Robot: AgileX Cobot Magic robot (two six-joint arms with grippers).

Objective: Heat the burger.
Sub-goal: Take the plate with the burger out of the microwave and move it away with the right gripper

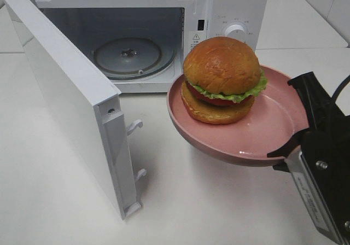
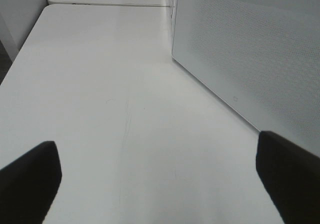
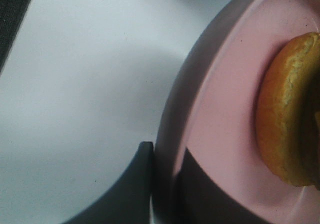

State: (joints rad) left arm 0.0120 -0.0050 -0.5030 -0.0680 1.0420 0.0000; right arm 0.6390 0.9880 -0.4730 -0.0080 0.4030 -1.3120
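The burger [image 1: 221,78], with a golden-brown bun, a green lettuce edge and red filling, sits on a round pink plate [image 1: 268,124]. My right gripper [image 1: 295,141] is shut on the plate's near-right rim and holds it in the air in front of the open microwave [image 1: 229,15]. In the right wrist view one finger [image 3: 130,189] lies under the rim of the plate [image 3: 220,109] and the other on top, with the burger [image 3: 285,119] at the side. My left gripper [image 2: 157,169] is open and empty above the table; it is out of the exterior view.
The microwave's door [image 1: 71,92] stands swung open to the left. A glass turntable [image 1: 127,53] lies inside the cavity. A white perforated panel of the microwave [image 2: 250,49] shows beside my left gripper. The white table [image 1: 208,201] lies below the plate.
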